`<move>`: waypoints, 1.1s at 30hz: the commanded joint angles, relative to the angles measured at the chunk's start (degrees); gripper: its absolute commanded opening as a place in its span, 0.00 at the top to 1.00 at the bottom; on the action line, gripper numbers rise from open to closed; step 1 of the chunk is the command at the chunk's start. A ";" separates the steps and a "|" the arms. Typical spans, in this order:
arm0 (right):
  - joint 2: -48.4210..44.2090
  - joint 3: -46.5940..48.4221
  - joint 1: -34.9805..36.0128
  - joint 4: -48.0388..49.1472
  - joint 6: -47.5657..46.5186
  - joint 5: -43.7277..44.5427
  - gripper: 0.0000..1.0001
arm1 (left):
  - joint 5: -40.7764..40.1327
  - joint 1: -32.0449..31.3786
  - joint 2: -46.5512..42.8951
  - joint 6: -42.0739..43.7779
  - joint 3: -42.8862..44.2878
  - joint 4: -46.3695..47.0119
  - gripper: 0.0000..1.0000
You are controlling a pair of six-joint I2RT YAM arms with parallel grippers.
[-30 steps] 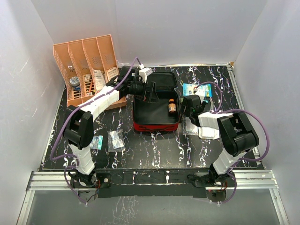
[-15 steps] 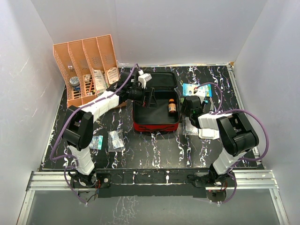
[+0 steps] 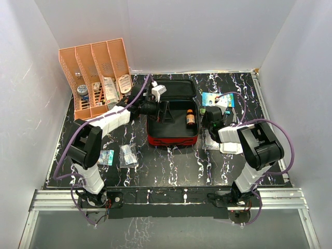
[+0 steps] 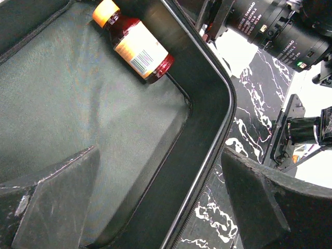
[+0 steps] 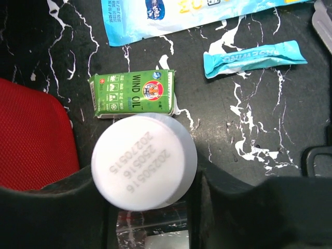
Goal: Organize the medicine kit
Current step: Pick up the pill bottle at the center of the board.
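White walls (image 3: 207, 36) close in a black table with white marble veining (image 3: 171, 166). At its far left leans an orange slotted plastic rack (image 3: 96, 78) with packets and small items in its compartments. The medicine kit, a soft red zip case (image 3: 171, 139), lies open at the middle of the table with its black lining showing. A brown glass bottle with an orange cap (image 3: 190, 119) lies on its side inside, against the right wall.

The left gripper (image 3: 166, 112) hangs over the left part of the open case with its jaws spread wide and nothing between them.

The right gripper (image 5: 147, 176) is just right of the case, low over the table. Its two fingers press against opposite sides of a white round plastic bottle (image 5: 144, 161), whose flat end, printed with a date stamp, faces the wrist camera. Just beyond that bottle lies a small green cardboard box (image 5: 134, 93), with a light blue sachet (image 5: 251, 57) to its right and a blue and white pouch (image 5: 171, 15) farther off.

Two clear packets (image 3: 127, 154) lie near the table's near left, well apart from the case.
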 commanded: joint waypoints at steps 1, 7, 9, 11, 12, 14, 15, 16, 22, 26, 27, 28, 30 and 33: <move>0.19 0.26 0.33 3.78 -0.37 1.41 0.83 | 1.61 0.33 -3.62 0.19 -0.18 2.23 0.01; -3.48 1.47 0.51 0.13 -0.95 2.04 1.00 | 0.80 0.41 -3.37 0.41 2.29 -0.13 0.01; -5.45 2.43 0.84 -1.75 -2.32 2.19 1.00 | -0.25 0.41 -3.38 0.60 3.83 -1.51 0.01; -7.57 3.68 1.37 -4.39 -4.04 3.94 1.00 | -1.26 0.41 -3.46 0.77 5.23 -2.96 0.01; -8.60 4.48 1.43 -6.33 -4.33 4.24 1.00 | -1.69 0.41 -3.57 0.89 5.82 -3.64 0.01; -11.16 5.95 1.52 -9.05 -4.65 4.37 1.00 | -2.31 0.43 -3.67 0.98 7.18 -5.06 0.01; -12.32 6.48 1.53 -10.57 -4.68 4.13 1.00 | -2.58 0.42 -3.74 1.03 8.02 -5.90 0.01; -13.44 7.13 1.48 -11.87 -4.75 3.99 1.00 | -2.89 0.41 -3.79 1.06 8.87 -6.79 0.01; -18.04 17.18 1.64 -29.21 -2.64 3.52 1.00 | -9.64 0.41 -3.99 2.85 16.27 -16.23 0.01; -16.77 28.08 1.85 -42.41 0.24 -0.15 1.00 | -19.03 0.41 -3.84 7.18 21.94 -24.89 0.01; -15.93 30.65 2.07 -45.09 0.87 -1.59 1.00 | -20.73 0.49 -4.31 8.12 22.43 -25.54 0.01; -14.88 33.32 2.35 -47.36 1.04 -3.21 1.00 | -21.87 0.64 -4.81 8.82 22.56 -26.02 0.01; -12.78 38.60 3.60 -50.88 1.29 -5.84 1.00 | -23.14 1.00 -5.40 9.71 23.10 -27.27 0.01; -9.08 44.06 6.09 -52.91 1.30 -6.60 1.00 | -23.93 1.38 -5.96 10.43 23.91 -28.93 0.01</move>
